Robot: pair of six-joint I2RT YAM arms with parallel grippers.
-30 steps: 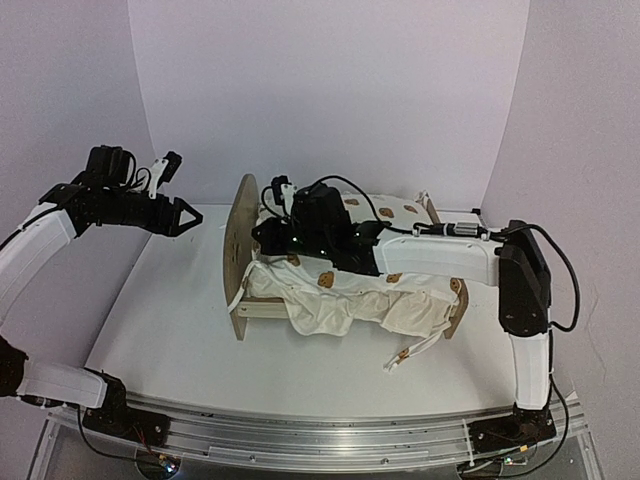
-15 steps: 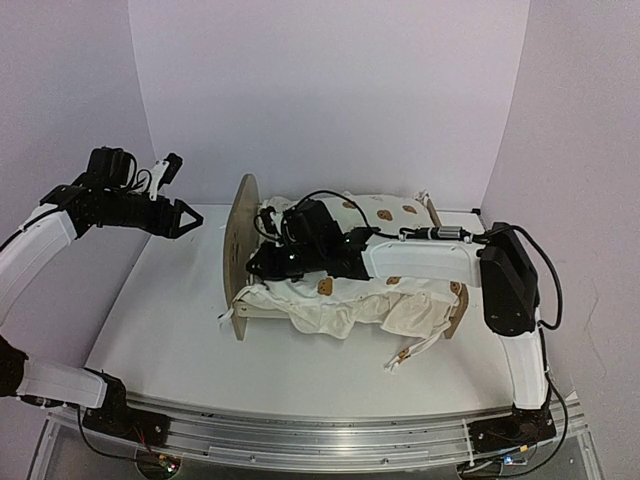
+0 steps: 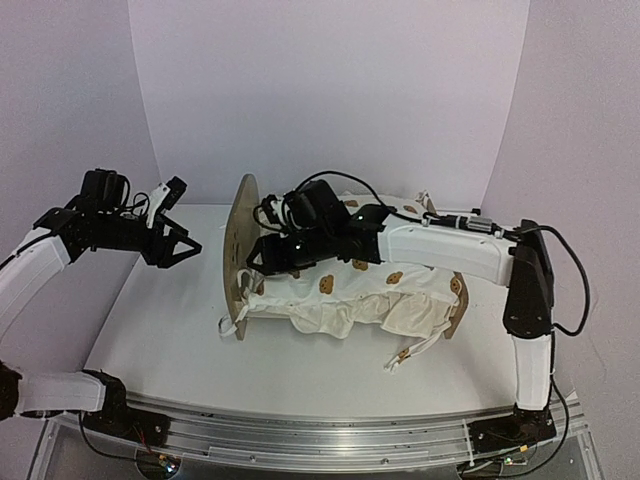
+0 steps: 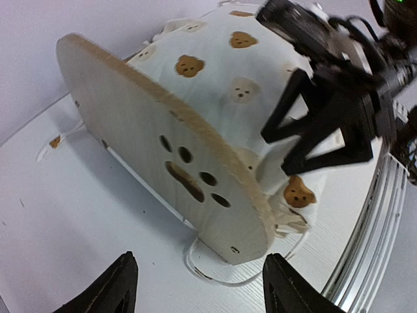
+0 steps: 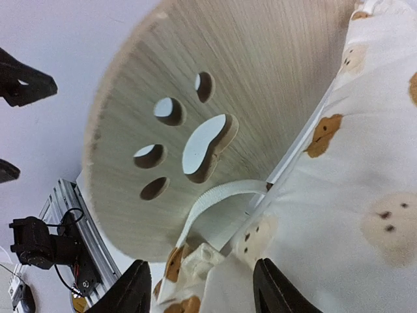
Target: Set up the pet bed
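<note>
The bed point(image 3: 400, 285) sits mid-way across the surface point(image 3: 170, 320); its limp, light duvet point(image 3: 340, 315) looks best pinched at a hem, its stiff end board point(image 3: 240, 240) good for bracing, while the left end effector point(image 4: 199, 267) and right end effector point(image 5: 201, 274) gape, holding nothing.

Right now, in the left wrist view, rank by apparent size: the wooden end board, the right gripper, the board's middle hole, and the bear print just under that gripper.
1. wooden end board
2. right gripper
3. middle hole and bear print: about alike, so unranked.
</note>
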